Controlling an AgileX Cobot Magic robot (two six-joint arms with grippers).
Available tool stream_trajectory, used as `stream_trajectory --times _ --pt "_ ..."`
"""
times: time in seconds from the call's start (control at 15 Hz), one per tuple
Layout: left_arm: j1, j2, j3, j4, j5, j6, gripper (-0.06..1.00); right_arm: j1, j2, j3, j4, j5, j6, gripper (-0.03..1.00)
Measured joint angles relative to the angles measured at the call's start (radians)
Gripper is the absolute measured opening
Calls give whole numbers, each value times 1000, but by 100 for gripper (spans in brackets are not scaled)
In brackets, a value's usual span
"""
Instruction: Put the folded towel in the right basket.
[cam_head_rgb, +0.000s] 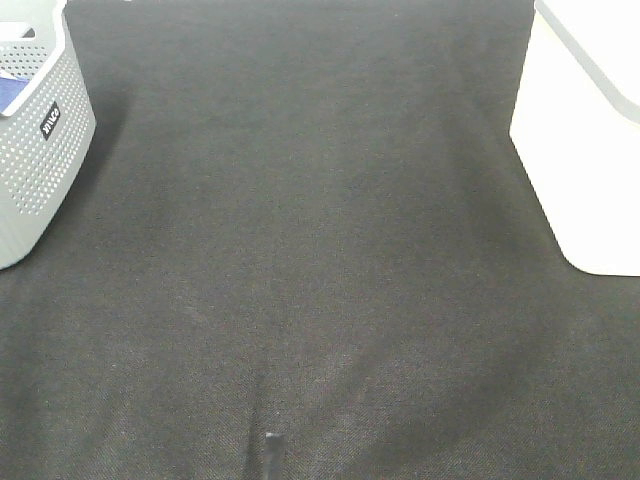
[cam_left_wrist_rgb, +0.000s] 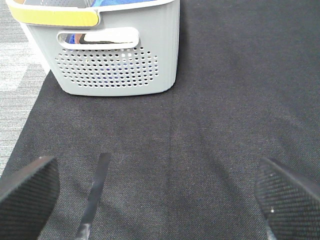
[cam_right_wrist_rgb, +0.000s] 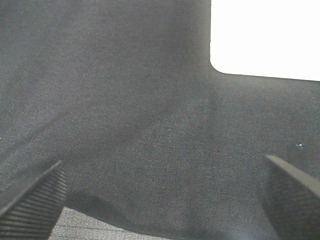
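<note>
The right basket (cam_head_rgb: 590, 130) is white and stands at the right edge of the exterior view; its side also shows in the right wrist view (cam_right_wrist_rgb: 265, 37). No folded towel shows on the dark cloth; blue fabric (cam_left_wrist_rgb: 112, 4) lies inside the grey basket (cam_left_wrist_rgb: 115, 55) on the left (cam_head_rgb: 35, 120). My left gripper (cam_left_wrist_rgb: 160, 200) is open and empty, hovering over the cloth short of the grey basket. My right gripper (cam_right_wrist_rgb: 160, 200) is open and empty over the cloth near the white basket. Neither gripper shows in the exterior view.
A dark cloth (cam_head_rgb: 300, 250) covers the table. A thin dark rod (cam_head_rgb: 272, 455) pokes in at the near edge, also in the left wrist view (cam_left_wrist_rgb: 95, 192). Grey floor (cam_left_wrist_rgb: 15, 65) shows beyond the cloth's edge beside the grey basket.
</note>
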Motion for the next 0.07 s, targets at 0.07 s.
stream_trajectory --times 0.07 --pt "0 0 0 0 0 0 99 0 0 0 1 0 0 98"
